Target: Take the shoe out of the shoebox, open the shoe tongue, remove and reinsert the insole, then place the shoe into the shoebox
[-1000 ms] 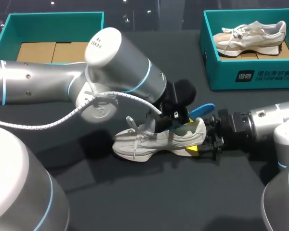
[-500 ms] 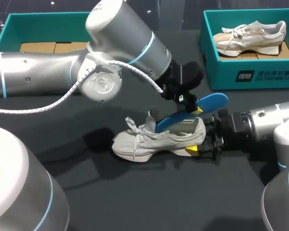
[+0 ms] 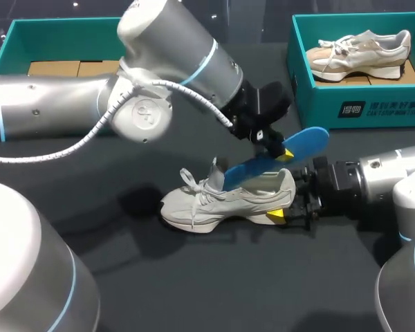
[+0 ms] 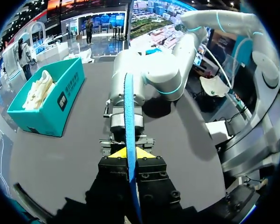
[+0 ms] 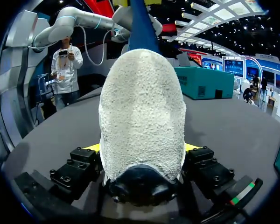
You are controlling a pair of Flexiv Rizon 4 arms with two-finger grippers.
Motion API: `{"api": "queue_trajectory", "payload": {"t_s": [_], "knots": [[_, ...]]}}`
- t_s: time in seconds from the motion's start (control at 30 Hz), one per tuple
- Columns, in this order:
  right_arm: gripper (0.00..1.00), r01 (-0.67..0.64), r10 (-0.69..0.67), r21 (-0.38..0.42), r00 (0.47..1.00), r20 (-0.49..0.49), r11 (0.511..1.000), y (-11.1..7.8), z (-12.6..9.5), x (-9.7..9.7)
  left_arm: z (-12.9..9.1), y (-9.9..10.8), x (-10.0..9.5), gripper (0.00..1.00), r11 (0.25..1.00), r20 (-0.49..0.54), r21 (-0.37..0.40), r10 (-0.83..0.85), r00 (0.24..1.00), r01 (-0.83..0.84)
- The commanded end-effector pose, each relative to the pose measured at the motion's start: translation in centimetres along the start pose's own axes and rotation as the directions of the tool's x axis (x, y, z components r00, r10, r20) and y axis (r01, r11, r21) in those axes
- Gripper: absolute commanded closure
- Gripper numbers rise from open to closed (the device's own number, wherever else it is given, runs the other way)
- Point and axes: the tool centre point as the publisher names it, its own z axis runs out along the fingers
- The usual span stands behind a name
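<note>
Both grippers are closed with purpose: the right gripper [image 3: 285, 207] clamps the heel of the shoe [image 3: 221, 202], apparently to steady it on the table [image 3: 194, 277], while the left gripper [image 3: 277, 149], just above that heel, pinches the blue insole [image 3: 252, 168], its lower end at the shoe's opening.

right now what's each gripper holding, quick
Left gripper: shut on the insole.
Right gripper: shut on the shoe, at its heel.

Pale shoe [image 3: 221, 202]: cloth upper, rough pebbled heel. Blue insole [image 3: 306, 143]: smooth, matt. Dark bench [image 3: 194, 277]: matt.
</note>
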Motion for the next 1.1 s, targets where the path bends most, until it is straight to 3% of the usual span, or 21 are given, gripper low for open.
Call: {"api": "queue_trajectory", "payload": {"t_s": [0.03, 0.17, 0.27, 0.77, 0.97, 1.07, 1.1], "knots": [[1.0, 0.0, 0.0, 0.003, 1.0, 0.002, 1.0, 0.1, 0.1, 0.1, -3.9, -1.0, 1.5, 1.0, 0.99, -0.008, 0.138, 0.004, 1.0, -0.003], [1.0, 0.0, 0.0, 0.003, 1.0, 0.002, 1.0, 0.1, 0.1, 0.1, -7.3, -3.9, 2.9, 1.0, 0.966, -0.032, 0.257, -0.019, 0.999, 0.027], [1.0, 0.0, 0.0, 0.003, 1.0, 0.002, 1.0, 0.1, 0.1, 0.1, -10.6, -6.6, 3.9, 1.0, 0.928, -0.138, 0.354, -0.071, 0.988, 0.116], [1.0, 0.0, 0.0, 0.003, 1.0, 0.002, 1.0, 0.1, 0.1, 0.1, -10.6, -6.6, 3.9, 1.0, 0.928, -0.138, 0.354, -0.071, 0.988, 0.116], [1.0, 0.0, 0.0, 0.003, 1.0, 0.002, 1.0, 0.1, 0.1, 0.1, -16.1, -7.7, 7.0, 1.0, 0.835, -0.183, 0.509, -0.131, 0.974, 0.207], [1.0, 0.0, 0.0, 0.003, 1.0, 0.002, 1.0, 0.1, 0.1, 0.1, -19.5, -9.1, 8.6, 1.0, 0.785, -0.215, 0.559, -0.173, 0.961, 0.266], [1.0, 0.0, 0.0, 0.003, 1.0, 0.002, 1.0, 0.1, 0.1, 0.1, -19.5, -9.1, 8.6, 1.0, 0.785, -0.215, 0.559, -0.173, 0.961, 0.266]]}}
